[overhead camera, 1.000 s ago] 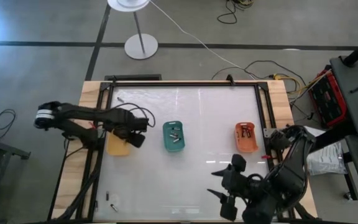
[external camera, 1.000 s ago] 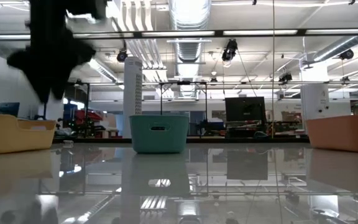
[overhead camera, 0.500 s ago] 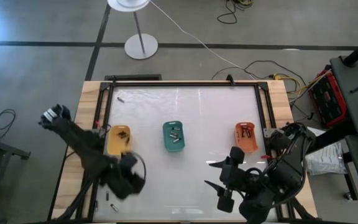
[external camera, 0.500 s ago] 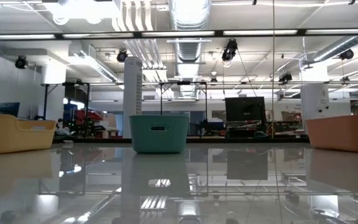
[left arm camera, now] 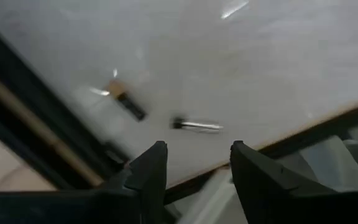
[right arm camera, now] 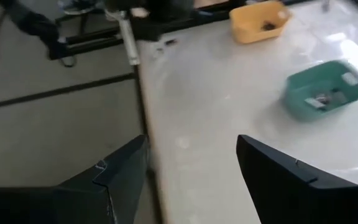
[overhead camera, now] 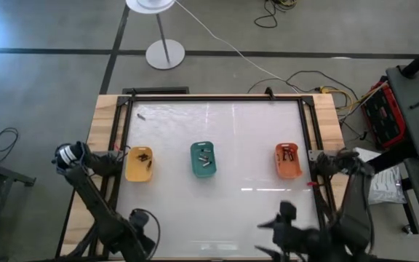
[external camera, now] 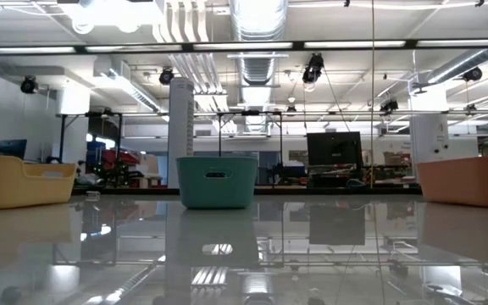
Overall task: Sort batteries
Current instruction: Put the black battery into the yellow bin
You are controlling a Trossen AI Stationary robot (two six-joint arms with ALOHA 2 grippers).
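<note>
Left tool (left arm camera: 192, 167) hangs low over the near left corner of the worktop (overhead camera: 238, 211), its two fingers spread apart with nothing between them. Just ahead of it lie two loose batteries: a dark one with a gold end (left arm camera: 124, 101) and a silver-grey one (left arm camera: 196, 125), near each other but not touching, close to the black frame at the worktop's edge. Another stray battery (overhead camera: 141, 115) sits at the far left corner. More batteries lie in the yellow tray (overhead camera: 138, 164), the green tray (overhead camera: 204, 159) and the orange tray (overhead camera: 288, 160). Right tool (right arm camera: 191, 168) moves at the near right edge, released and empty.

I'd judge these batteries light, hard and smooth, so they will likely roll or skid on the glossy top. Best taken across the middle of the barrel, fingers square to its length.
</note>
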